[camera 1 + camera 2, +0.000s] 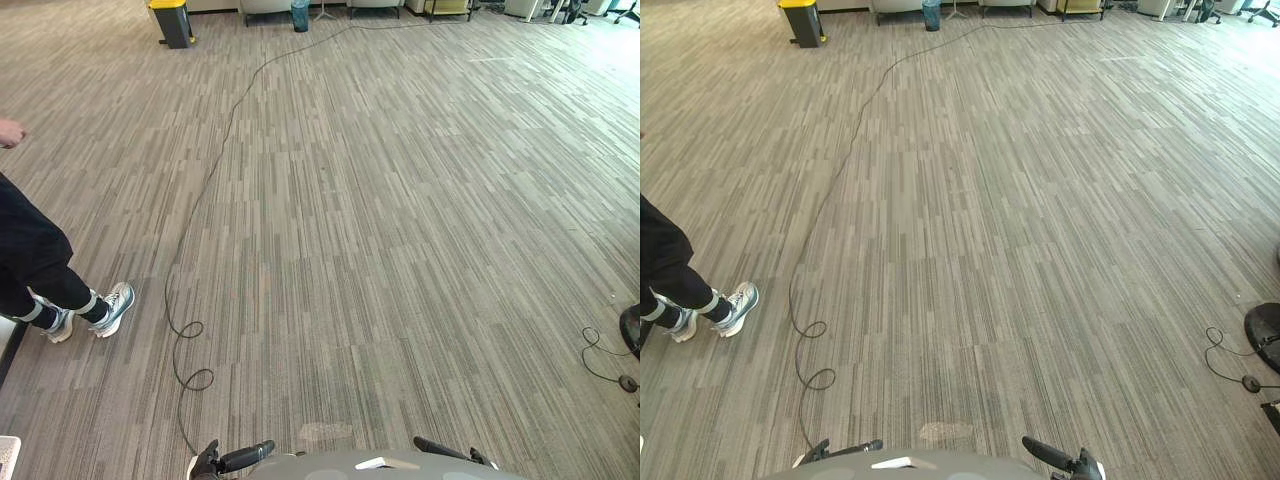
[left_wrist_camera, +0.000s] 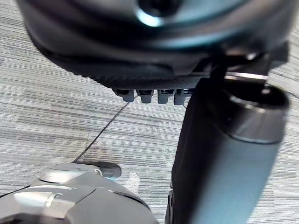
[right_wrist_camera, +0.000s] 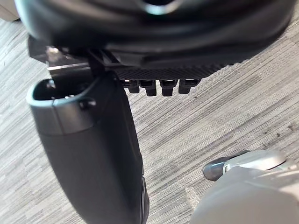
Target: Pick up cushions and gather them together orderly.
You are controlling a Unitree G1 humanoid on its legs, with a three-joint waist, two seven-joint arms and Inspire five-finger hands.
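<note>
My left hand (image 2: pixel 154 70) hangs over grey striped carpet (image 1: pixel 380 230). Its fingers (image 2: pixel 145 95) point straight down and its thumb (image 2: pixel 224 154) stands apart, with nothing held. My right hand (image 3: pixel 159 60) hangs the same way above the carpet, its fingers (image 3: pixel 161 86) straight and its thumb (image 3: pixel 88 158) free, and it holds nothing either.
A person's legs in dark trousers and light sneakers (image 1: pixel 95 310) stand at the left. Far back stand a yellow-topped bin (image 1: pixel 172 22), a blue bin (image 1: pixel 300 14) and furniture legs. A black round base (image 1: pixel 1265 335) sits at the right edge.
</note>
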